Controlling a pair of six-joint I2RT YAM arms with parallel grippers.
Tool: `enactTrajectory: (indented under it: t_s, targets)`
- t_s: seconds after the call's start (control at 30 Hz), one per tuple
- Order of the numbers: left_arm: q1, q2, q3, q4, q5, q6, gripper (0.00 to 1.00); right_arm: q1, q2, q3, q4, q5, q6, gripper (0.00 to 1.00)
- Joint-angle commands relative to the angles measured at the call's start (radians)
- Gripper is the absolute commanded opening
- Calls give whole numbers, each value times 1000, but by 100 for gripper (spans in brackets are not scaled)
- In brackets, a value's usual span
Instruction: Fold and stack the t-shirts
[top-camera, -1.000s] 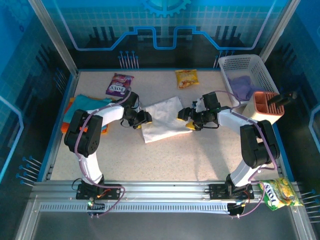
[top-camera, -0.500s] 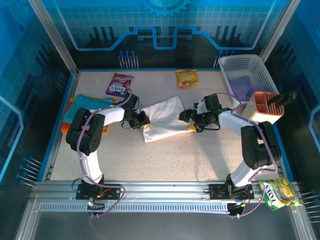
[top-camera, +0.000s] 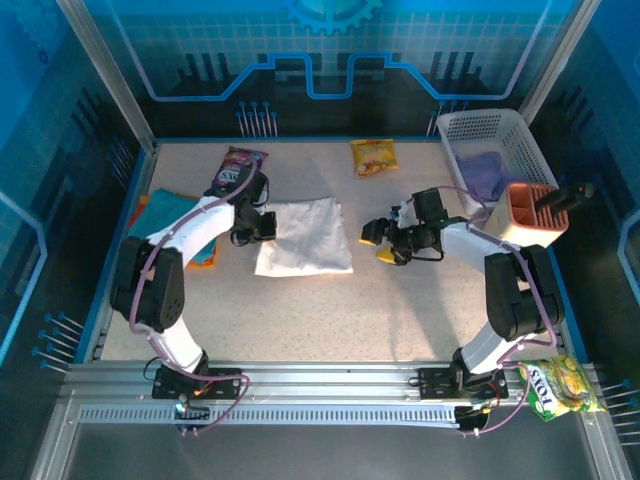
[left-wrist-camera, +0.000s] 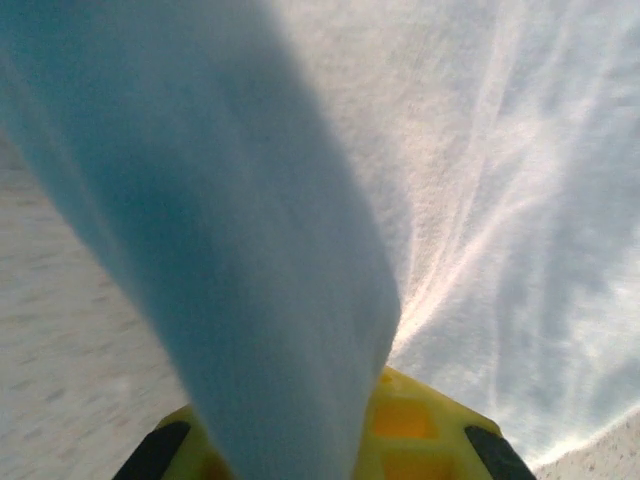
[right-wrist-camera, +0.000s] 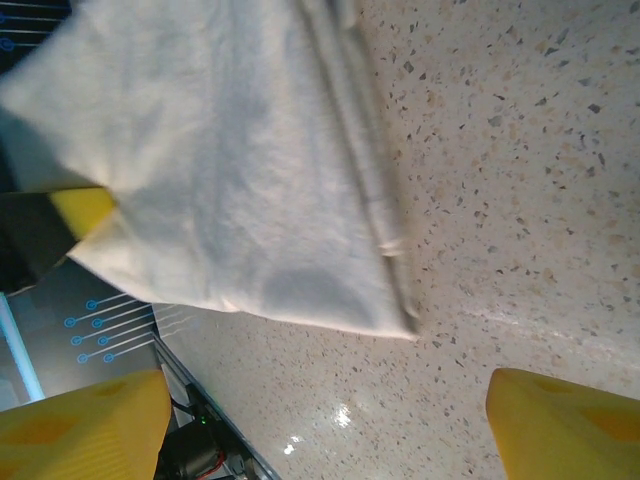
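Note:
A folded white t-shirt (top-camera: 305, 236) is held up by its left edge over the table's middle left. My left gripper (top-camera: 262, 226) is shut on its left edge. In the left wrist view the white cloth (left-wrist-camera: 300, 200) runs straight down into the yellow jaws. To the right of the shirt, my right gripper (top-camera: 381, 240) stands open and apart from it. The right wrist view has the shirt (right-wrist-camera: 230, 170) beyond its spread yellow fingers (right-wrist-camera: 80, 425), with bare table between them. A teal folded shirt (top-camera: 172, 206) lies at the left edge with an orange one (top-camera: 139, 213) peeking out beneath, partly hidden by my left arm.
A white basket (top-camera: 500, 135) holding purple cloth (top-camera: 485, 172) stands at the back right, with an orange container (top-camera: 531, 210) beside it. A purple snack packet (top-camera: 236, 166) and a yellow one (top-camera: 373, 157) lie at the back. Another yellow packet (top-camera: 560, 386) sits off the table's front right.
The left gripper has pulled the white shirt leftwards. The right gripper has let go of its right edge and now stands open, apart from the cloth.

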Motion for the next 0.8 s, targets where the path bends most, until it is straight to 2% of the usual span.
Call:
enactTrajectory:
  t_s: [0.0, 0.13, 0.23, 0.53, 0.77]
  targets:
    - [24, -110, 57, -190, -144, 114, 0, -13, -24, 21, -35, -32, -21, 83]
    - [63, -187, 108, -289, -220, 205, 0, -15, -23, 30, -36, -42, -20, 83]
    - [100, -223, 159, -340, -223, 261, 0, -15, -12, 40, -43, -50, -22, 83]
    - [157, -228, 300, -452, -258, 422, 0, -13, -7, 67, -78, -62, -27, 83]
    - [181, -193, 427, -500, -305, 488, 0, -8, -7, 82, -97, -58, -23, 82]
